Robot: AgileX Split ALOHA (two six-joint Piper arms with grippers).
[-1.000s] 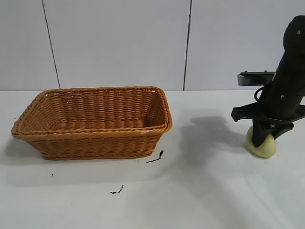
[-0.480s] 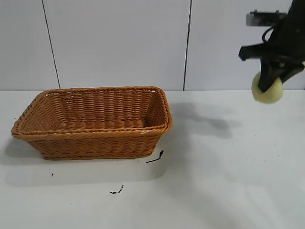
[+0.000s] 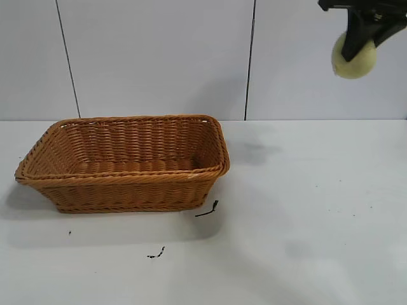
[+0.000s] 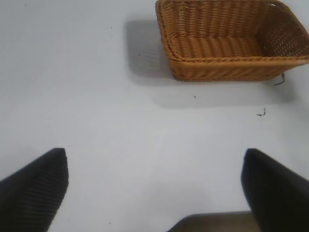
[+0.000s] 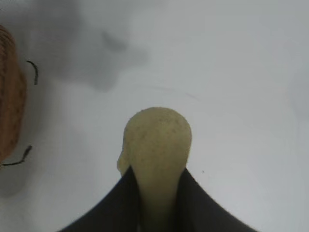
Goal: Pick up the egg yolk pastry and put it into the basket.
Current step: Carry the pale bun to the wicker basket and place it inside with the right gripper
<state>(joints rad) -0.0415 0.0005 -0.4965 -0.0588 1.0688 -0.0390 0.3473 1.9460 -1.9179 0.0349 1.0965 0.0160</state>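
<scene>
Right gripper point(image 3: 358, 39): at the top right corner of the exterior view, high above the table and well apart from the basket; only its lower part is in the picture. Its jaws are pinching the egg yolk pastry.

Egg yolk pastry point(image 3: 354, 55): a pale yellow-green rounded lump, held in the air between the two dark fingers point(image 5: 113, 203) of the right gripper. In the right wrist view the pastry point(image 5: 157, 152) stands out beyond the fingertips, with the table far below it. It touches neither the table nor the basket.

Basket point(image 3: 124, 185): an orange-brown woven basket with flared sides and a braided rim, standing on the left half of the table. The visible part of its floor holds nothing. In the left wrist view it point(image 4: 231, 65) lies far off, near the picture's upper edge.

Left gripper point(image 4: 154, 188): it is outside the exterior view. In its own wrist view the two dark fingers are spread wide, over bare table, holding nothing.

Table point(image 3: 305, 241): white surface, with two small black marks, one point(image 3: 208, 210) just beside the basket's front right corner, the other point(image 3: 156, 253) nearer to the camera.

Shadow point(image 3: 257, 152): a soft grey patch on the table to the right of the basket.

Writing and labels: no readable text or brand is seen on any thing.
</scene>
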